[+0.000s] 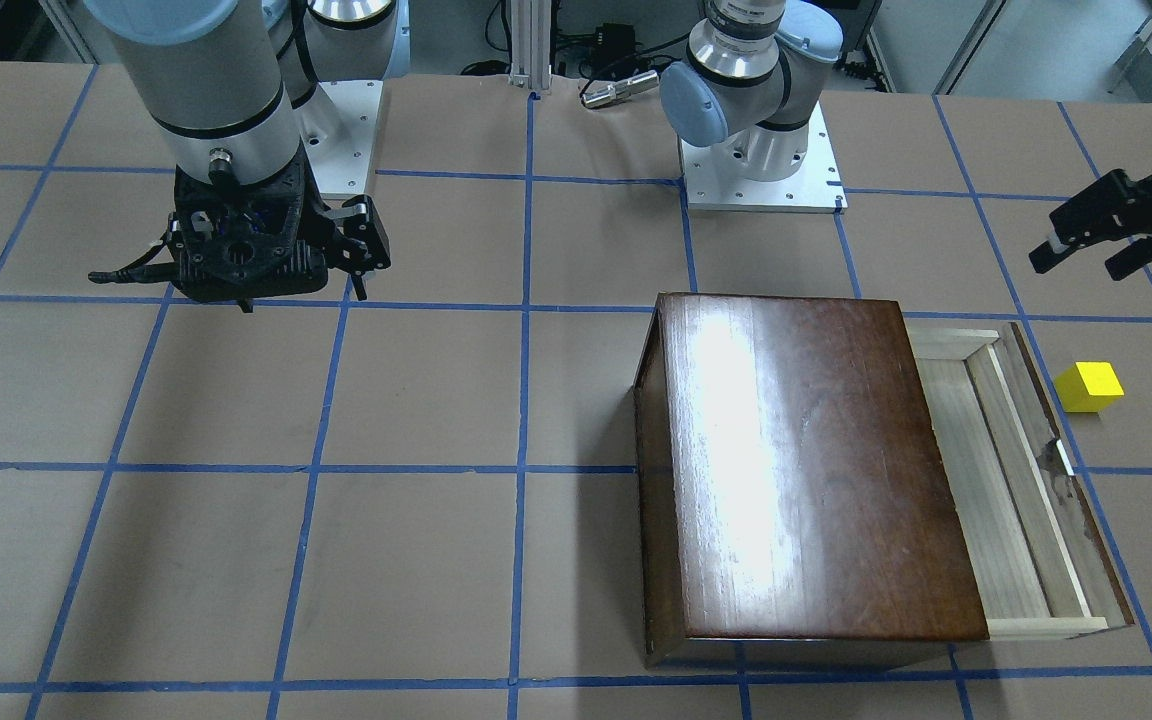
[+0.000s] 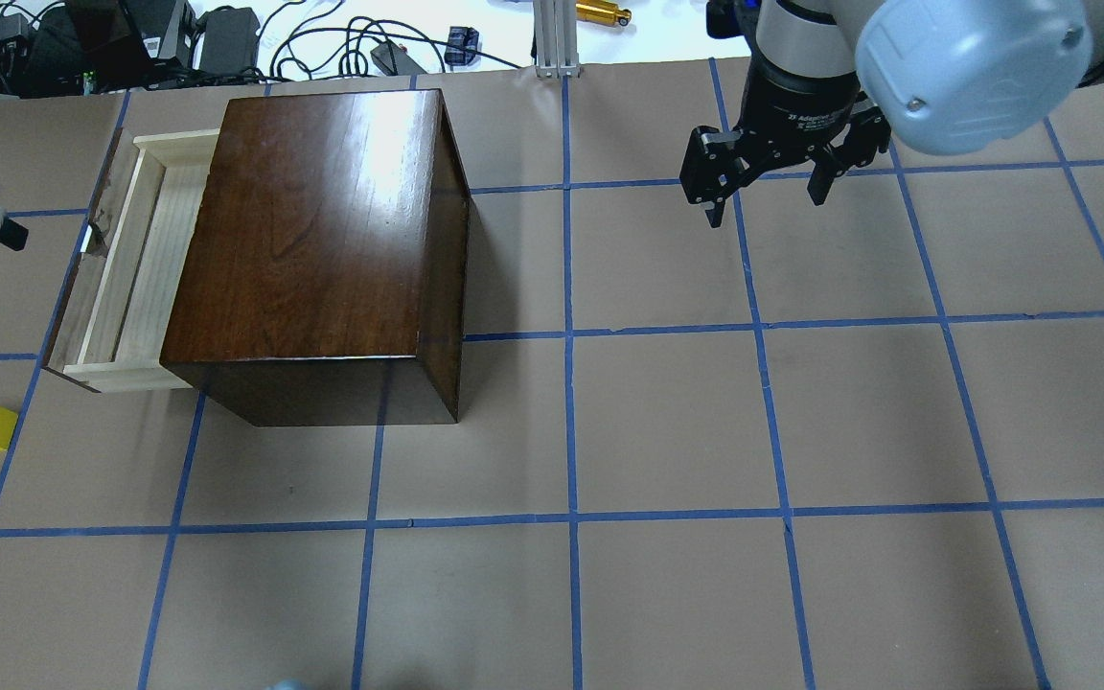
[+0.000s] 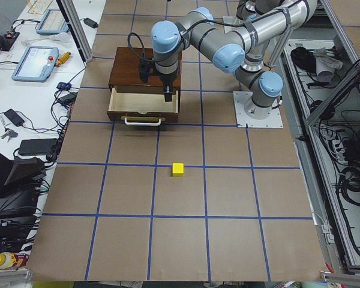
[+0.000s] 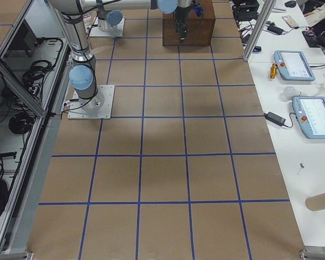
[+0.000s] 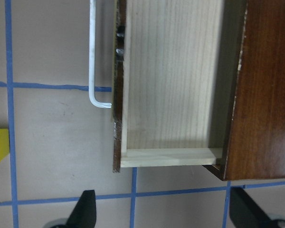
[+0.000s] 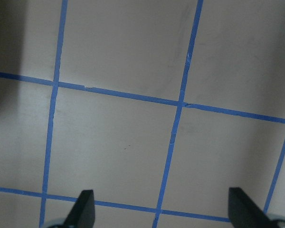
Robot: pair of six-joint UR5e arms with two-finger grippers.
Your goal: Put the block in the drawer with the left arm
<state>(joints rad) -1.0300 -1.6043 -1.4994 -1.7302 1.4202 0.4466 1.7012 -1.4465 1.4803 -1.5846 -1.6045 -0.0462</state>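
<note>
Block out, drawer open.
Small yellow block sits on the table, near the pulled-out pale drawer's dark front; my left gripper hangs by the drawer's corner, fingers spread.

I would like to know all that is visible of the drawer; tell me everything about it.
The drawer is a shallow tray of pale wood with a dark brown front panel and a thin pale bar handle. It is pulled partly out of the glossy dark box, level and empty; only the box is seen touching it.
</note>
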